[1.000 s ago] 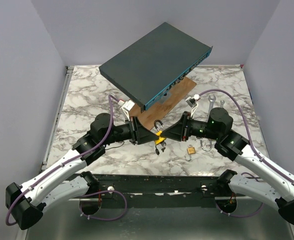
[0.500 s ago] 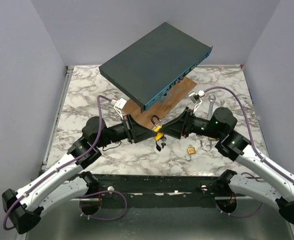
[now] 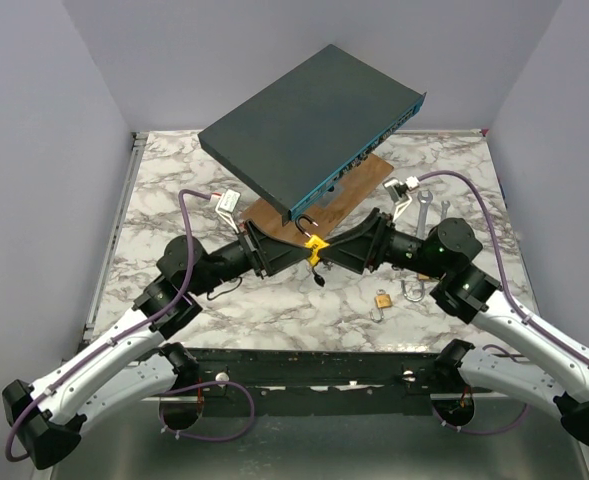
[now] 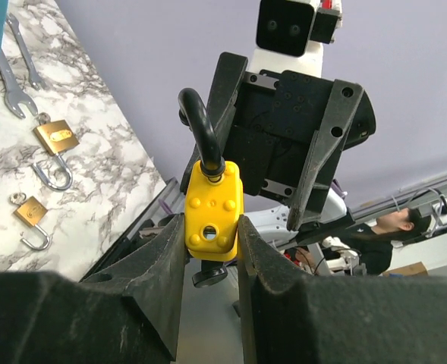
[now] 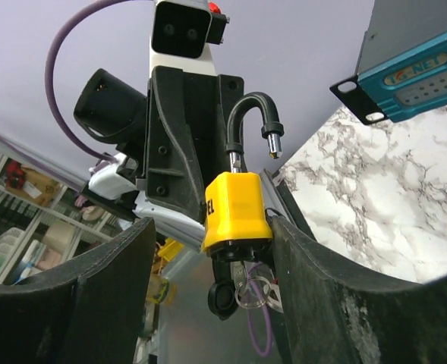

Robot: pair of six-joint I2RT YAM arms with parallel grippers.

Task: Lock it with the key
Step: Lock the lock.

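Above marble table (image 3: 164, 200), left end effector (image 4: 212, 254) pinches yellow padlock (image 4: 213, 208).

white arms (image 3: 104, 352) — black joints (image 3: 444, 240), purple cables (image 3: 444, 173).

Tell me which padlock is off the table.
The yellow padlock, clamped in the left gripper with its shackle open. Both brass padlocks lie on the table.
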